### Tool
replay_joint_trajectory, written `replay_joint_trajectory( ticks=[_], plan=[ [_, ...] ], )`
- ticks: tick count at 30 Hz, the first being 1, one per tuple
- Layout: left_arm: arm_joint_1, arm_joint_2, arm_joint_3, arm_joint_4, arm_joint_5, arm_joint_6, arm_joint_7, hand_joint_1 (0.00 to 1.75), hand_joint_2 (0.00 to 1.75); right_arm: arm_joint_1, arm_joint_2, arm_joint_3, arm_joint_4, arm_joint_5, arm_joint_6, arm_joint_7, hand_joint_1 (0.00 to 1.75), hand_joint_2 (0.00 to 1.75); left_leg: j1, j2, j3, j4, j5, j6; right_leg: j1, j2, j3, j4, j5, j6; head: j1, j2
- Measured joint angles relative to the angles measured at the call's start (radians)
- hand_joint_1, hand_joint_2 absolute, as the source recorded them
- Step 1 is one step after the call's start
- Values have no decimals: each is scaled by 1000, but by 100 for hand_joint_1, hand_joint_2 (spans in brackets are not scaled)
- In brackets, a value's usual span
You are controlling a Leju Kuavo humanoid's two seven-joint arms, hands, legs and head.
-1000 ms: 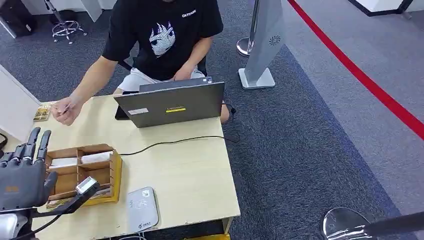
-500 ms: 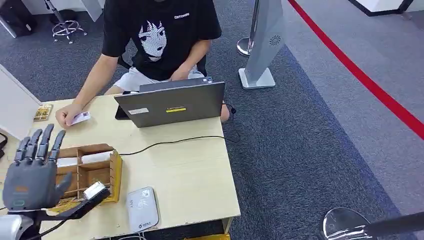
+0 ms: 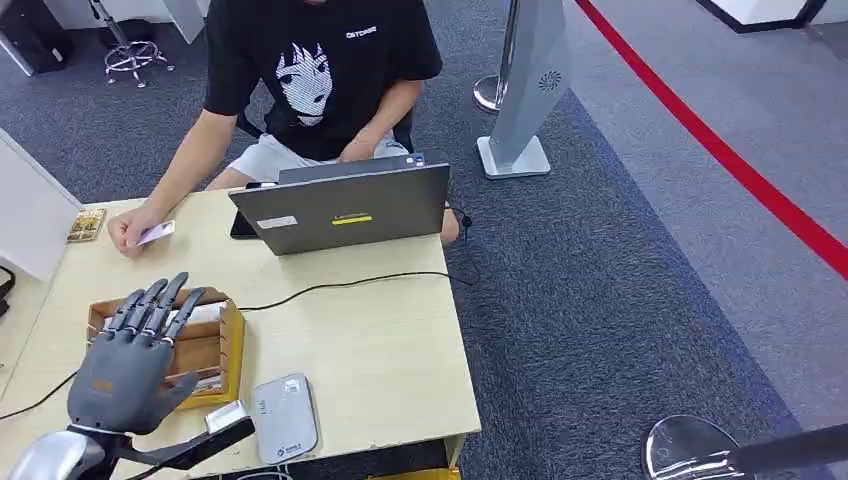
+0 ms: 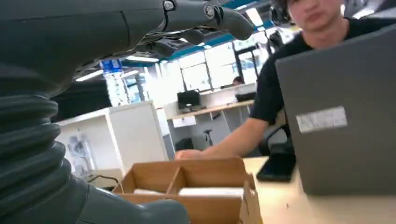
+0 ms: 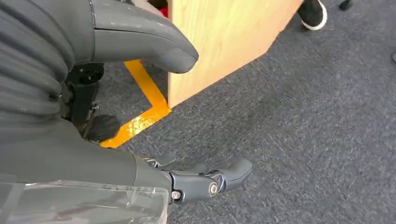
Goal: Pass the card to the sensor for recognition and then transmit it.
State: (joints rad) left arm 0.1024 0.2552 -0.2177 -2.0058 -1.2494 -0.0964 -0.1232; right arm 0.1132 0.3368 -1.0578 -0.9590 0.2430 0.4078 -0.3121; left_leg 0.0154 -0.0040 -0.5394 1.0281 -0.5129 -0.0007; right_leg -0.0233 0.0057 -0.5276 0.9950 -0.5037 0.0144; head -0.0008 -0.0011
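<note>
My left hand point(image 3: 125, 365) hovers over the wooden organizer box point(image 3: 232, 345) at the table's near left, fingers spread, holding nothing. White cards point(image 3: 205, 313) lie in the box's far compartments. The grey card sensor point(image 3: 283, 415) lies flat by the table's front edge, just right of the box. A person across the table pinches a white card point(image 3: 157, 233) against the tabletop at the far left. The left wrist view looks past my left hand point(image 4: 93, 37) at the box point(image 4: 187, 175) and its cards point(image 4: 210, 191). My right hand point(image 5: 84, 158) hangs empty beside the table, fingers apart.
An open grey laptop point(image 3: 340, 205) stands at the table's far side, with a black cable point(image 3: 340, 285) running from it across the top. A phone point(image 3: 240, 226) and a small gold item point(image 3: 87, 224) lie nearby. A white partition point(image 3: 30, 215) borders the left side.
My left hand has moved from the table's left edge to the right, over the box, and tilted down. The person's hand now shows a card on the table.
</note>
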Motion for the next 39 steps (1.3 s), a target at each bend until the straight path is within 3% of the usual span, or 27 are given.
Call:
replay_joint_trajectory(
  ticks=[4,9,18,22,25,27,31,39],
  plan=[
    [4,43,-53,2,64,-86,19,0,175,-22,0,-55,0,74,24,-6,0,175,0,0,0,0,0,0,0,0,0,0,0,0,0,0],
    [16,85,-93,3,85,-99,29,0,175,-48,1,-113,0,95,35,-13,0,175,0,0,0,0,0,0,0,0,0,0,0,0,0,0],
    [26,111,-133,-8,86,-128,68,0,175,-69,5,-165,0,117,35,-26,0,175,0,0,0,0,0,0,0,0,0,0,0,0,0,0],
    [77,121,-142,7,62,-74,113,0,175,-72,6,-174,1,156,35,-38,0,175,0,1,0,0,0,0,0,0,-1,0,0,0,0,0],
    [102,135,-148,21,26,-35,149,0,175,-79,6,-178,7,153,74,-67,0,175,1,0,-1,0,0,0,0,0,-1,0,0,0,0,0],
    [104,142,-147,22,42,-42,156,0,175,-89,6,-180,21,166,55,-80,0,175,0,0,0,0,0,0,0,-1,0,0,0,0,0,0],
    [134,118,-126,69,78,24,122,0,175,-92,6,-196,32,159,55,-59,0,175,0,0,0,0,0,0,0,-1,0,0,0,0,0,0],
    [159,42,14,174,55,99,68,0,175,-63,6,-150,28,42,16,-30,0,175,0,0,0,0,0,0,0,0,0,0,0,0,0,0]
  ],
)
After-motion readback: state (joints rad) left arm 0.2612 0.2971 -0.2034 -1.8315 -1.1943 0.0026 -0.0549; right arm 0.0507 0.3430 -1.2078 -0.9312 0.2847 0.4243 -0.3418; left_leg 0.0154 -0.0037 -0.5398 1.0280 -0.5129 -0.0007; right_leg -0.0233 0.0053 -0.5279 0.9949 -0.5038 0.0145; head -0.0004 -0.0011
